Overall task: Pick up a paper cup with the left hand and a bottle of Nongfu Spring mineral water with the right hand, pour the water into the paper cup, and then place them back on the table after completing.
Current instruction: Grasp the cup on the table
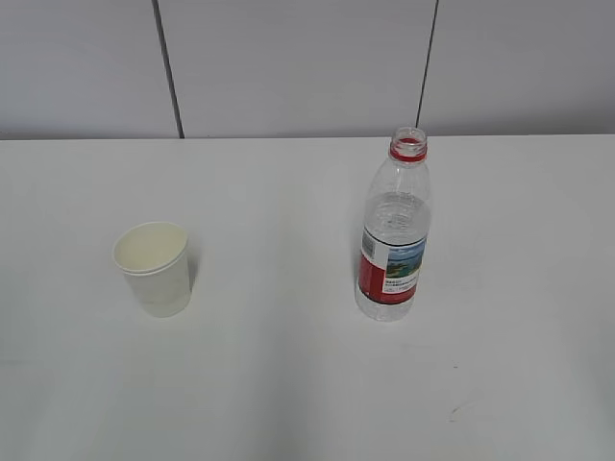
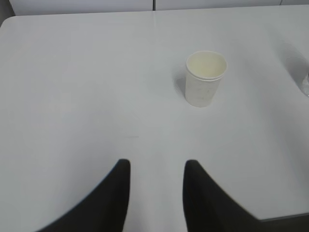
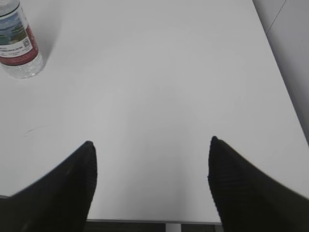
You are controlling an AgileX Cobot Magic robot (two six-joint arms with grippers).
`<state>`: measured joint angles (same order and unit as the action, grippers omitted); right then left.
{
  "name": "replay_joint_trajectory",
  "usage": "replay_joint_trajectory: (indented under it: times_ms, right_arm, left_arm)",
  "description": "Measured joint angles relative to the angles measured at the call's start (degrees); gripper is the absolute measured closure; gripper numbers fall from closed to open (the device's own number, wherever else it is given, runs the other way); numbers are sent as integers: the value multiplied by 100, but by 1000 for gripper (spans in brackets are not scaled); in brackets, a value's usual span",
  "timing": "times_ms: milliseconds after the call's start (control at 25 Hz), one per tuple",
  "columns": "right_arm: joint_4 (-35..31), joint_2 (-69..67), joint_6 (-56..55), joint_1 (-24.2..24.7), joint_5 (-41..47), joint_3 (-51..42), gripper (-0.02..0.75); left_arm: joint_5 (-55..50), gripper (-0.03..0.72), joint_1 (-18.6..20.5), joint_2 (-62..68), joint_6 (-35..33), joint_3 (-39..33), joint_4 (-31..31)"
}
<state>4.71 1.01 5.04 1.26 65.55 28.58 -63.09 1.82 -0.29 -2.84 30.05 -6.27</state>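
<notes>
A white paper cup (image 1: 154, 268) stands upright and empty on the white table (image 1: 288, 384), left of centre. It also shows in the left wrist view (image 2: 205, 78), well ahead and to the right of my left gripper (image 2: 157, 164), which is open and empty. A clear, uncapped Nongfu Spring bottle (image 1: 393, 230) with a red label stands upright to the right, with water (image 1: 394, 216) reaching its shoulder. Its lower part shows in the right wrist view (image 3: 18, 46), far to the left of my right gripper (image 3: 150, 145), which is wide open and empty. Neither arm shows in the exterior view.
A grey panelled wall (image 1: 307, 67) runs behind the table. The table's near edge (image 3: 159, 221) lies just under my right gripper, and its right edge (image 3: 280, 63) is close by. A faint scuff mark (image 1: 459, 411) lies in front of the bottle.
</notes>
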Motion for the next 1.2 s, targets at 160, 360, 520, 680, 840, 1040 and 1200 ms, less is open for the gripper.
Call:
replay_joint_trajectory:
  times_ms: [160,360,520,680,840,1040,1200]
  right_arm:
    - [281,0,0,0,-141,58,206]
    - [309,0,-107,0,-688,133,206]
    - [286,-135,-141,0,-950,145,206]
    - [392,-717,-151,0,-1509,145,206]
    - [434,-1443,-200,0,-2168,145,206]
    - [363,-2177,-273,0,-3511,44,206]
    - [107,-2561,-335,0,-4537,-229,206]
  left_arm:
    - [6,450,0,0,0,13,0]
    - [242,450,0,105,0,147,0]
    - [589,450,0,443,0,154,0]
    - [1133,450,0,958,0,154,0]
    - [1880,450,0,1659,0,154,0]
    - [2951,450,0,2471,0,154,0]
    - [3666,450,0,2850,0,107,0]
